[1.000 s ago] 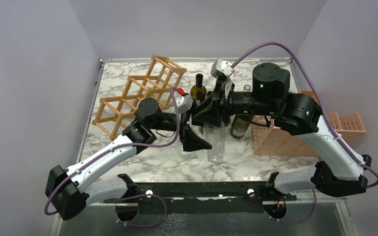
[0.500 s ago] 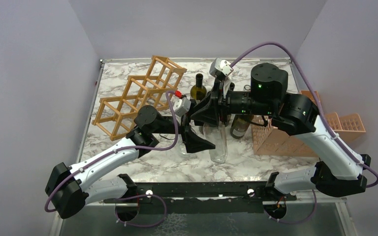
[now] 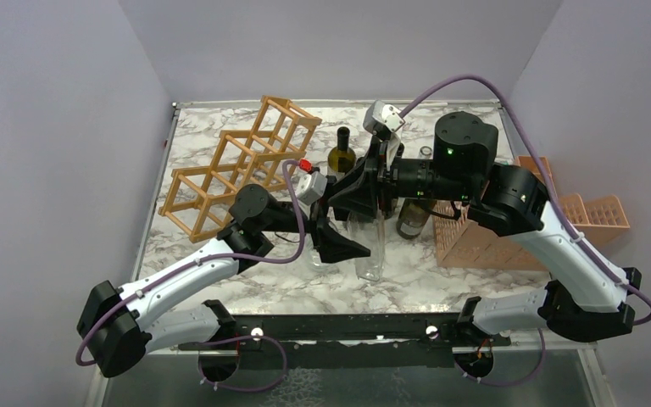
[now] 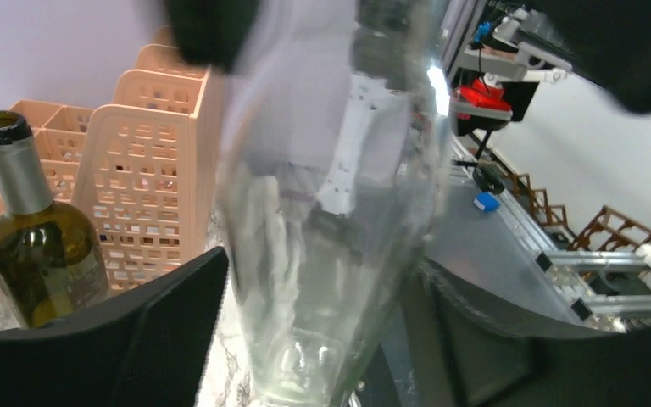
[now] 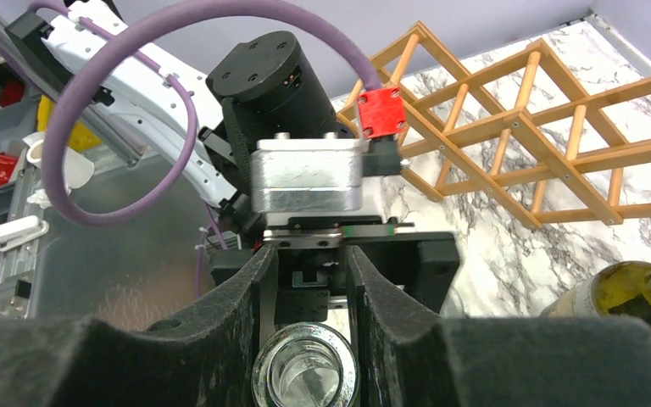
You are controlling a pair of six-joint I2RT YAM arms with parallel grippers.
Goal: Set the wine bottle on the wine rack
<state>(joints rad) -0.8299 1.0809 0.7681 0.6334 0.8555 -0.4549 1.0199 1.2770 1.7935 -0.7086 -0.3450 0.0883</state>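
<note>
Pinching fingers [image 5: 242,339] of the right gripper [image 5: 305,331] press on both sides of the neck of the clear glass wine bottle [image 5: 305,377], just under its thick round lip. From that wrist we look straight down into its open mouth. From above, this gripper [image 3: 375,191] holds the bottle [image 3: 371,254] upright to the right of the wine rack [image 3: 242,165], apart from it. We cannot tell whether its base rests on the marble table [image 3: 288,284] or hangs above it.

We see colourless, see-through glass with a slim neck and a wider body. Through the body [image 4: 322,254] the shapes behind it show blurred.

On the side facing the rack, the left gripper [image 3: 352,242] sits between rack and bottle. Its fingers [image 4: 136,339] are spread to either side of the lower body, with a gap on one side.

We see the rack [image 5: 509,127] as light wooden bars crossing into diamond-shaped openings. A dark green bottle [image 3: 342,155] stands just right of its far end. An olive-green wine bottle [image 4: 38,246] stands beyond the clear one, farther from the rack, beside the salmon-pink crate [image 3: 483,242].
</note>
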